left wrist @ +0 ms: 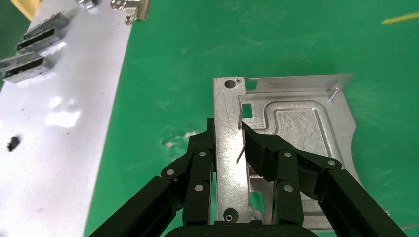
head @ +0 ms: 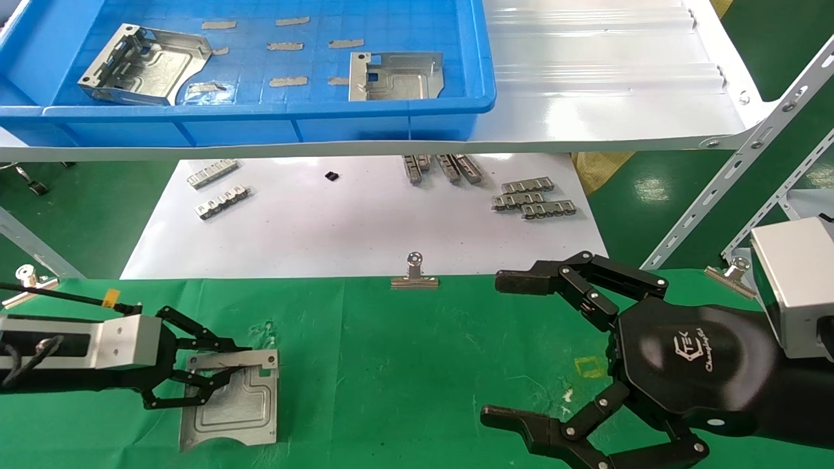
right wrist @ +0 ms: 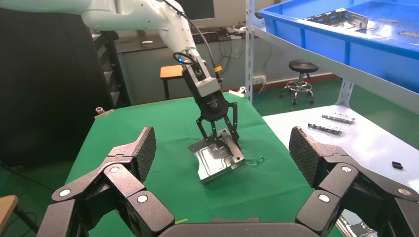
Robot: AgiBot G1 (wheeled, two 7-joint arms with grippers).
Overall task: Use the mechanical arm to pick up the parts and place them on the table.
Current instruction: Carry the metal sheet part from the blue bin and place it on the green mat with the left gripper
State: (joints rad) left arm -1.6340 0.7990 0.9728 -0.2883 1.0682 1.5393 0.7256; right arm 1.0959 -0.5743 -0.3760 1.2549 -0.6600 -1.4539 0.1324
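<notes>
My left gripper (head: 225,359), on the arm with the yellow tag, is shut on the raised folded edge of a shiny silver part (head: 234,404). The part is held just above the green table (head: 404,378) at the front left. In the left wrist view the fingers (left wrist: 202,158) clamp that edge on both sides, and the part (left wrist: 296,118) extends beyond them. The right wrist view shows this gripper (right wrist: 217,129) standing over the part (right wrist: 212,163). My right gripper (head: 508,348) hovers open and empty at the front right. Two more parts (head: 143,65) (head: 394,77) lie in the blue bin (head: 260,112).
The bin stands on a glossy white shelf (head: 599,98) above the back of the table. A white sheet (head: 358,221) beyond the cloth holds small slotted strips (head: 534,198). Binder clips (head: 414,277) pin the cloth's far edge. A yellow square outline (head: 589,366) lies near my right gripper.
</notes>
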